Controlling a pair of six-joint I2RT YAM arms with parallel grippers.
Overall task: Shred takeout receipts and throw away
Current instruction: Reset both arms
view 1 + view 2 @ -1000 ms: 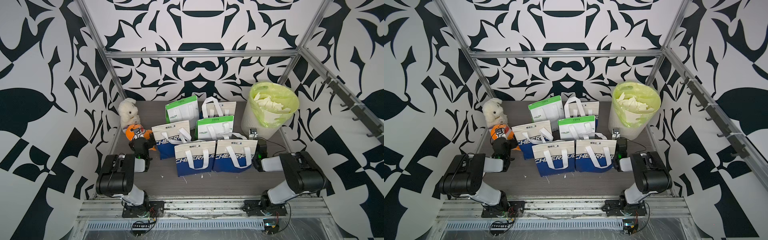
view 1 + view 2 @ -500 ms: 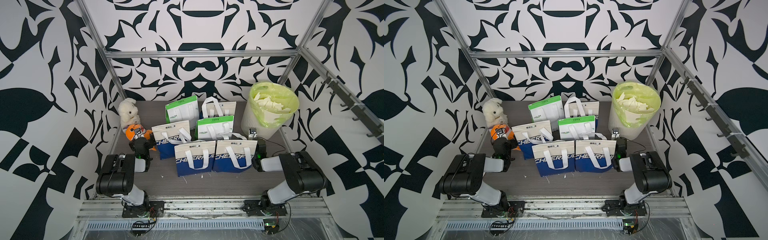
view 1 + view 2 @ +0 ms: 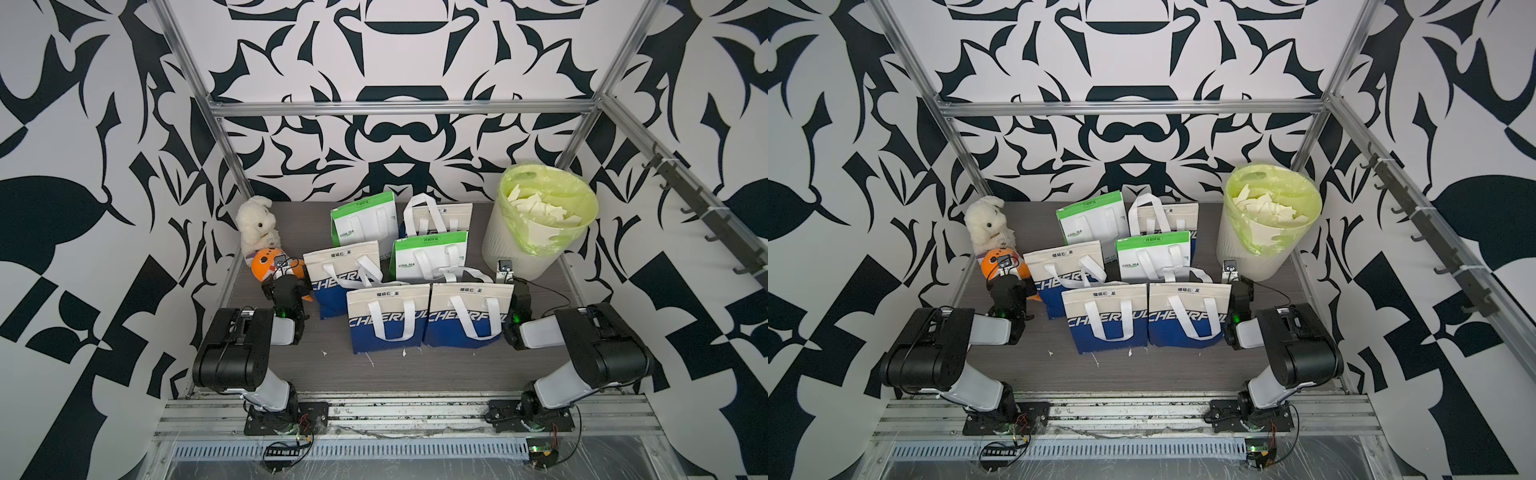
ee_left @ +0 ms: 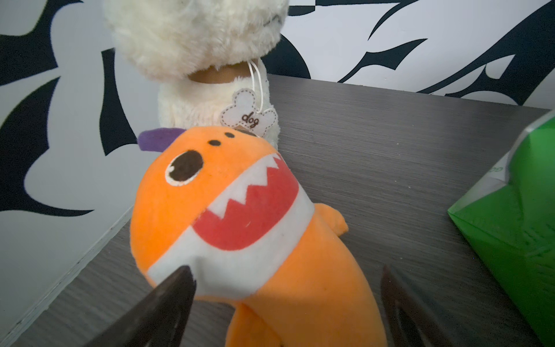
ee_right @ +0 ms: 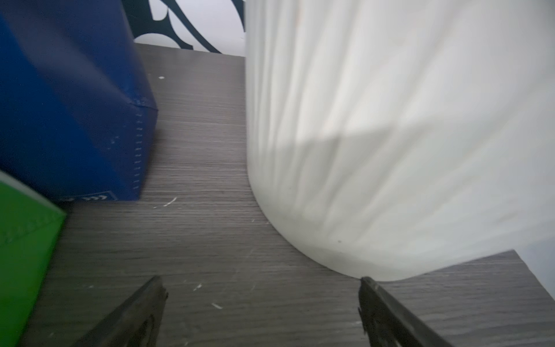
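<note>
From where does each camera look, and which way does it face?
Top views: high over the front of the table, looking down at bags and bin; left arm and right arm show.
Left wrist: on the left arm, facing the shark plush; open left gripper shows.
Right wrist: on the right arm, facing the bin; open right gripper shows.
Shared: top and right wrist views show the bin.

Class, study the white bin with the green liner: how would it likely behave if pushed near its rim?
The bin probably feels light, since only torn paper pieces show inside. Tall and seemingly narrower at the base, it might tip rather than slide. Its ribbed wall looks stiff, so it should not buckle.
</note>
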